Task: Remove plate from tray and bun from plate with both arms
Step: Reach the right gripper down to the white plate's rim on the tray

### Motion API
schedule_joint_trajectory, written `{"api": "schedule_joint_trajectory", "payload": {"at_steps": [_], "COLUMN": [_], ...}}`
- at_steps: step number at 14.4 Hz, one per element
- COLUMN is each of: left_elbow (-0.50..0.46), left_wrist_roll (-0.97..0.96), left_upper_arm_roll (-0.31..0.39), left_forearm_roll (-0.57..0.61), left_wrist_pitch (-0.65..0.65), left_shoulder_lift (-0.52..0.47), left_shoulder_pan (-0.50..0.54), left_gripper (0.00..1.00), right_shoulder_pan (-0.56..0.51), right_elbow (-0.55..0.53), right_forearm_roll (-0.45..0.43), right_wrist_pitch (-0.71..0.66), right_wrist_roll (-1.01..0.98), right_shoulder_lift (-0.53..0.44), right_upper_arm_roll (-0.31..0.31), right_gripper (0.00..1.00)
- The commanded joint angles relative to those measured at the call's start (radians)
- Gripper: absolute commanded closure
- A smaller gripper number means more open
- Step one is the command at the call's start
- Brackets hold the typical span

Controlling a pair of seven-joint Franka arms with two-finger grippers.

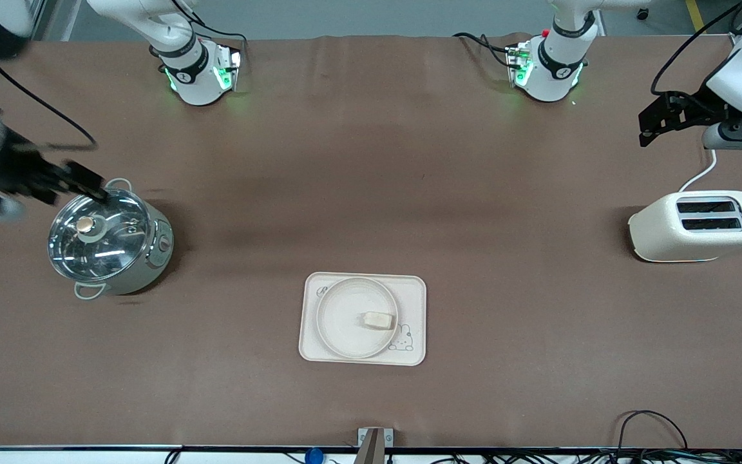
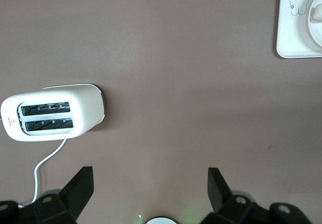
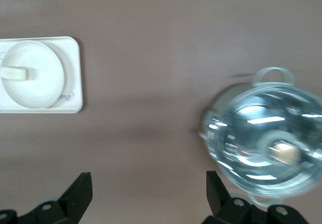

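The round cream plate (image 1: 342,319) lies on the rectangular cream tray (image 1: 413,298), in the middle of the table near the front camera. The small pale bun (image 1: 377,319) lies on the plate. My left gripper (image 1: 646,129) is open and empty, up in the air at the left arm's end of the table. My right gripper (image 1: 91,183) is open and empty over the rim of a steel pot. The left wrist view shows its open gripper (image 2: 151,183), the tray (image 2: 297,38) and the bun (image 2: 317,13). The right wrist view shows its open gripper (image 3: 149,191), the plate (image 3: 43,78) and the bun (image 3: 14,73).
A steel pot with a glass lid (image 1: 110,241) stands at the right arm's end, also in the right wrist view (image 3: 261,143). A cream toaster (image 1: 696,225) with a white cord stands at the left arm's end, also in the left wrist view (image 2: 50,112).
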Motion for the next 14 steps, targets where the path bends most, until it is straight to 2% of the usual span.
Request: {"api": "schedule_joint_trajectory", "payload": {"at_steps": [1, 6, 11, 14], "left_elbow": [0.029, 0.028, 0.028, 0.028], "left_wrist_roll": [-0.008, -0.008, -0.008, -0.008], "left_upper_arm_roll": [-0.003, -0.003, -0.003, -0.003], "left_forearm_roll": [-0.002, -0.008, -0.008, -0.01], "left_wrist_pitch": [-0.014, -0.004, -0.007, -0.007], "left_shoulder_lift": [0.008, 0.017, 0.011, 0.011], "left_shoulder_pan": [-0.002, 0.006, 0.009, 0.009], "left_gripper": [0.0, 0.0, 0.0, 0.0], "right_shoulder_pan": [0.068, 0.217, 0.287, 0.29], "right_elbow": [0.018, 0.064, 0.211, 0.309], "right_forearm_roll": [0.07, 0.071, 0.069, 0.068], "right_wrist_pitch": [0.121, 0.459, 0.604, 0.635], "right_wrist_roll": [0.056, 0.279, 0.421, 0.468], "right_shoulder_lift": [0.143, 0.406, 0.642, 0.748], "right_upper_arm_roll": [-0.006, -0.006, -0.003, 0.034], "right_gripper": [0.0, 0.0, 0.0, 0.0]}}
